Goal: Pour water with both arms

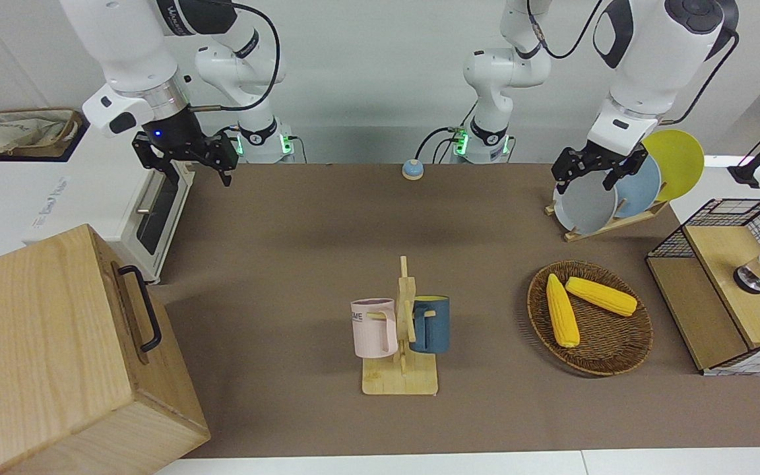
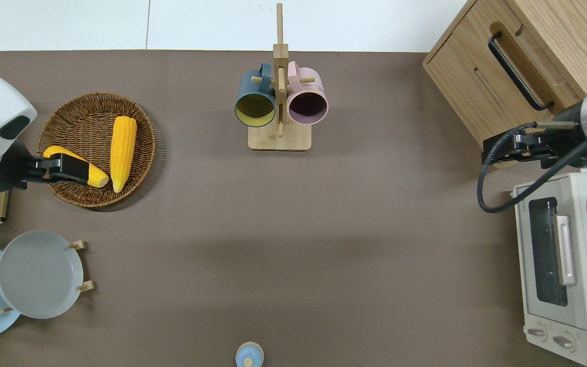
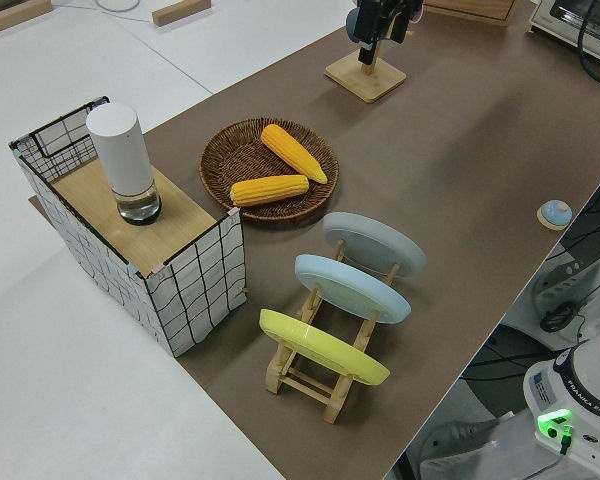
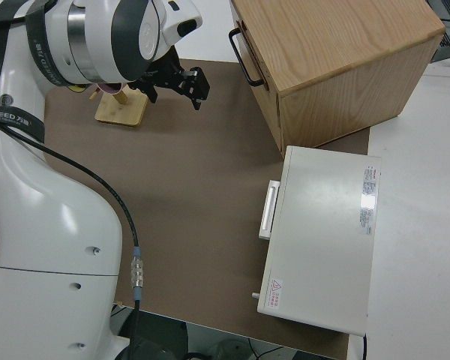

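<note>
- Table [image 1: 301,218], brown mat, carried everything.
- Wooden box [image 1: 50,343] and white toaster oven [image 2: 558,275] sat at the right arm's end.
- Right gripper [image 1: 189,157] hung in the air over the box's corner nearest the robots, holding nothing; fully open.
- Left gripper [image 1: 594,173] hung over the wicker basket [image 2: 82,109], fingers apart, empty.
- Basket held two corn cobs [image 2: 123,148].
- Plate rack [image 3: 330,330] stood nearer the robots than the basket.
- Mug stand [image 2: 279,137], far table edge, carried a blue mug [image 2: 256,99] and a pink mug [image 2: 307,99].
</note>
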